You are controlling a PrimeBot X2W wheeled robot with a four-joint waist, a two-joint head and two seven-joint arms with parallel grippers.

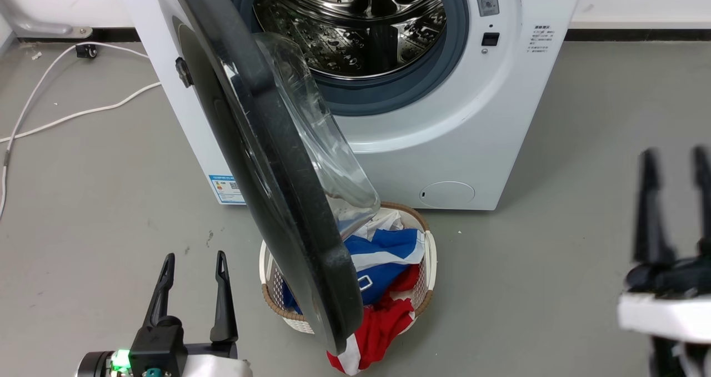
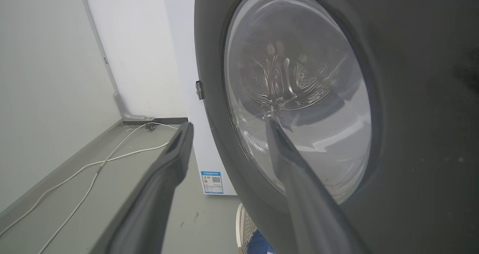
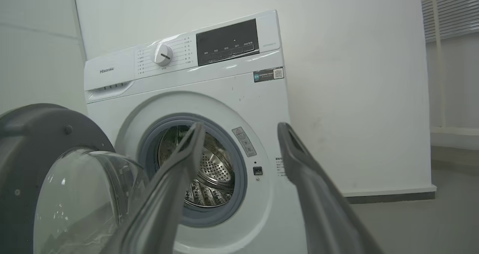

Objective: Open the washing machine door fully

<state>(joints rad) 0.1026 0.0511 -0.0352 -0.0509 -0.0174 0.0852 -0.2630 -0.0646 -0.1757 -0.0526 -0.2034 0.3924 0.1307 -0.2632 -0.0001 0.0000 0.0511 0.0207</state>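
Black washing machine door [image 1: 261,160] part-open, one basket [image 1: 430,255], left gripper [image 1: 194,256], right gripper [image 1: 674,154], both jaws spread, empty.

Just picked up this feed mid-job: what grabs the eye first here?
The big black washing machine door stands swung out, edge-on at the centre of the head view, baring the steel drum behind it. Under its lower edge sits a white laundry basket of blue, red and white clothes. The left pincer at lower left and the right pincer at right are both open, empty and off the door.
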